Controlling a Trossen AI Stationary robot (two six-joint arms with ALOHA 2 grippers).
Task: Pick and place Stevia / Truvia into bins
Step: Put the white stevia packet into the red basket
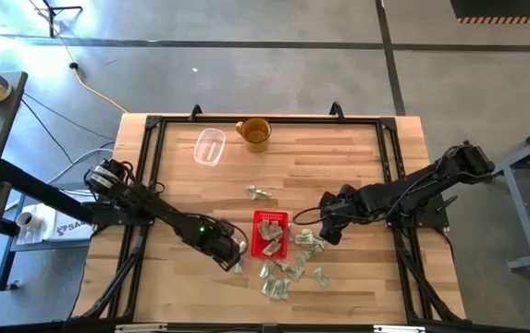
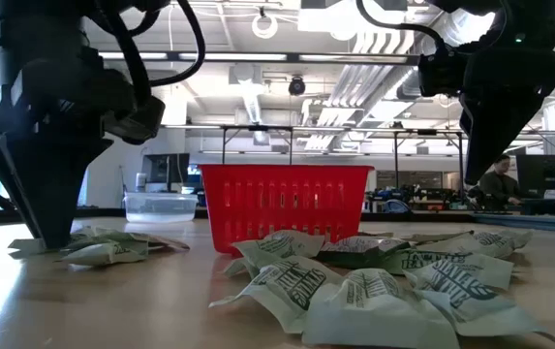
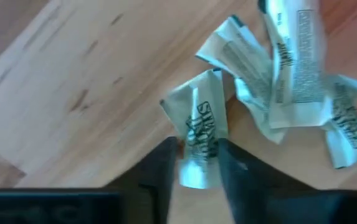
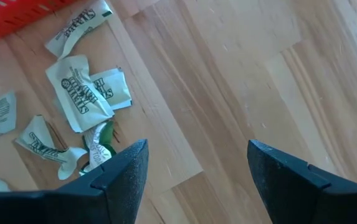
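Left wrist view: left gripper (image 3: 197, 163) pinching small green-and-white paper packet (image 3: 198, 140) on wooden table (image 3: 72, 81); right gripper (image 4: 197, 171) partly open.

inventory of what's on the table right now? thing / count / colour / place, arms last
Stevia packets: many, pale green and white, mostly scattered on the near side of the red bin; a few apart in mid-table; some inside the bin.
red bin: one, bright red, centre of the table near the front.
clear container: one, transparent, far side of the table.
mug: one, yellow-brown, beside the clear container.
table: one, light wood.
left gripper: dark, down at the table left of the bin, fingers either side of one packet.
right gripper: dark, open, above the table right of the bin, holding nothing.
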